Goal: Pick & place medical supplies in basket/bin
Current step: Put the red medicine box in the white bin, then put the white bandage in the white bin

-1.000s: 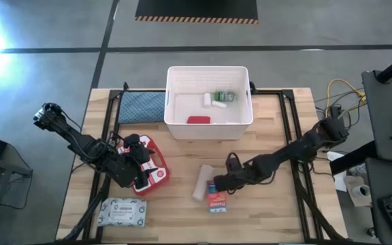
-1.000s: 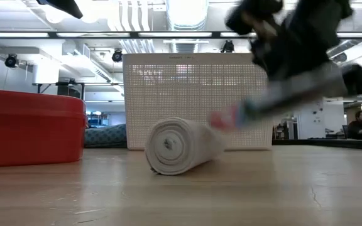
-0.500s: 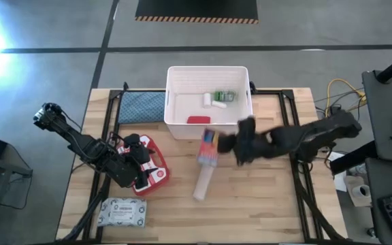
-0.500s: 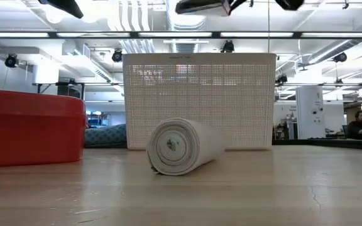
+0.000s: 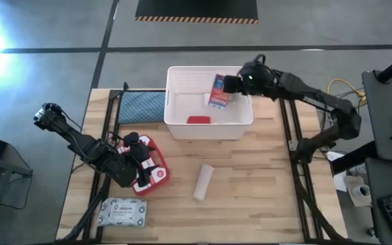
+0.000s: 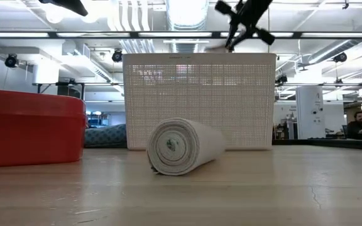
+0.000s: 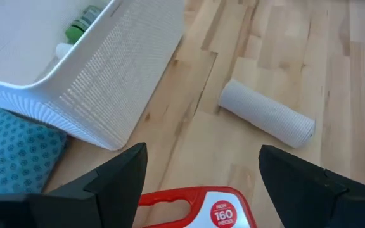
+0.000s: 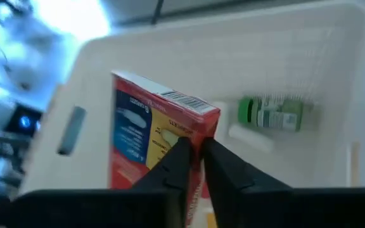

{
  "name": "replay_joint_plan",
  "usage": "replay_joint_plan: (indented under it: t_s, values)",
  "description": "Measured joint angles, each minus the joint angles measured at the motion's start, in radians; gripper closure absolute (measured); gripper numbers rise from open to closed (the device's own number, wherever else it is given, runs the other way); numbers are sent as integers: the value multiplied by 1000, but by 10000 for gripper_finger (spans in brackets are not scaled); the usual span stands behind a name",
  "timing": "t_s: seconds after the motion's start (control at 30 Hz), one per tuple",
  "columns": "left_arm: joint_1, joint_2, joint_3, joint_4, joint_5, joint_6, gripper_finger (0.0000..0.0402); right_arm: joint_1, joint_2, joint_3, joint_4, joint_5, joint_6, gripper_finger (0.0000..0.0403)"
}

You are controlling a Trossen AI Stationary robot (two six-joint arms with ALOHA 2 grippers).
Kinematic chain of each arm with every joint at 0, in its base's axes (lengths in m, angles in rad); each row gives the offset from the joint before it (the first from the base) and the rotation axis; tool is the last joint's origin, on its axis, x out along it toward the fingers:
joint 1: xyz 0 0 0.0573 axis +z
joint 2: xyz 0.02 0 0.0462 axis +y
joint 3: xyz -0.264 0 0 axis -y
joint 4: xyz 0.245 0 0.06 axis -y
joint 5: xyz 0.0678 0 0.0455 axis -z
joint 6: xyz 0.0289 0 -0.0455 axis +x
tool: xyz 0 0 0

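The right gripper (image 5: pixel 229 84) hangs over the far right part of the white slotted tub (image 5: pixel 175 126), its fingers clamped on the small orange-blue box (image 5: pixel 219 91), which is held above a green-capped bottle (image 8: pixel 271 113) lying inside. The left gripper (image 5: pixel 139 163) rests spread open over the red-and-white first-aid pouch (image 5: pixel 156 169), seemingly not gripping it. The beige bandage roll (image 5: pixel 202 182) lies on the table (image 5: pixel 264 197) near the tub, and the wipes pack (image 5: pixel 122 213) sits at the near left corner.

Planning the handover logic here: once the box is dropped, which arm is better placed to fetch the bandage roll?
Probably the left. The left hand hangs open over the first-aid pouch, near the bandage roll. The right hand is shut on the small box above the basket.
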Motion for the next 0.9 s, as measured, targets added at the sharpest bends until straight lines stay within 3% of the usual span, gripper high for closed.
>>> replay_joint_plan:
  t_s: [0.07,0.3,0.4,0.53,0.73,0.83,0.9]
  values:
    - [0,0,0,1,0,-19,121,-34,30,0,1,-53,-35,352]
    - [0,0,-49,20,0,-112,121,-14,110,6,7,-46,-129,225]
    - [0,0,-88,40,2,-164,121,46,116,6,60,-33,-322,181]
    - [0,0,-143,100,9,-199,121,194,98,6,88,-72,-574,147]
    - [0,0,-180,155,10,-214,121,498,105,6,68,-134,-869,138]
    - [7,0,-181,154,10,-205,121,650,155,4,57,-112,-1077,136]
    - [8,0,-178,154,10,-197,121,725,204,6,49,-41,-1170,132]
